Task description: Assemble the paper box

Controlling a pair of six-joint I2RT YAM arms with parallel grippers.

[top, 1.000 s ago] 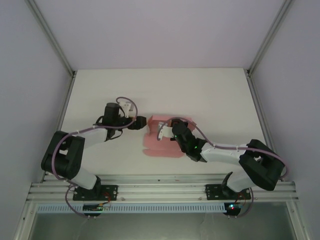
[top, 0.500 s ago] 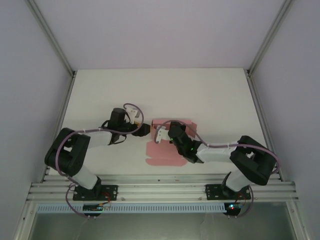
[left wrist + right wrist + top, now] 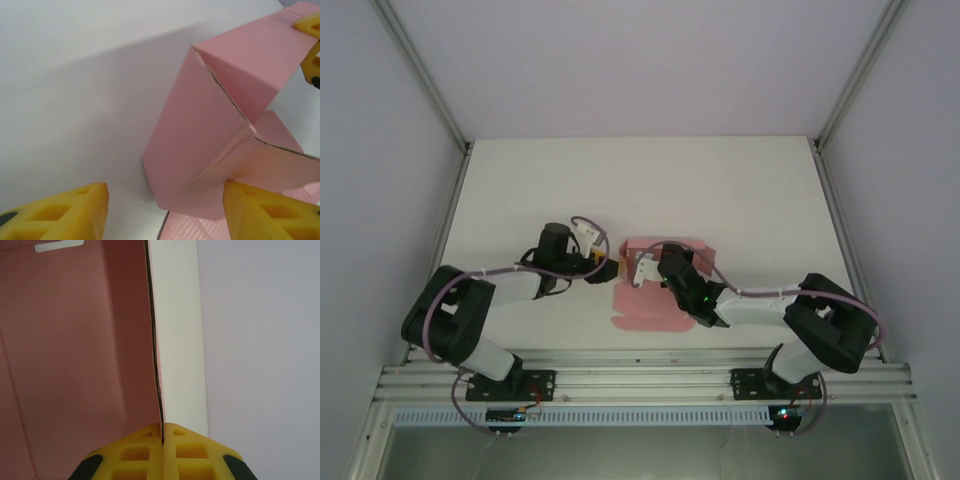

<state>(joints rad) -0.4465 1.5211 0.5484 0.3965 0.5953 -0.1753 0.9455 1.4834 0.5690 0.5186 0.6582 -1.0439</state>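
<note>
Top external view: the left gripper (image 3: pixel 608 268) is seen at the left edge of the paper box (image 3: pixel 642 312), which lies partly folded on the white table (image 3: pixel 740 190), near its middle. In the left wrist view, its yellow fingers (image 3: pixel 65 215) are held apart, with a raised pink wall of the box set between them; one pad is met by the card, the other stands clear. The right gripper (image 3: pixel 642 268) is pressed closed on a thin upright edge of the box.
</note>
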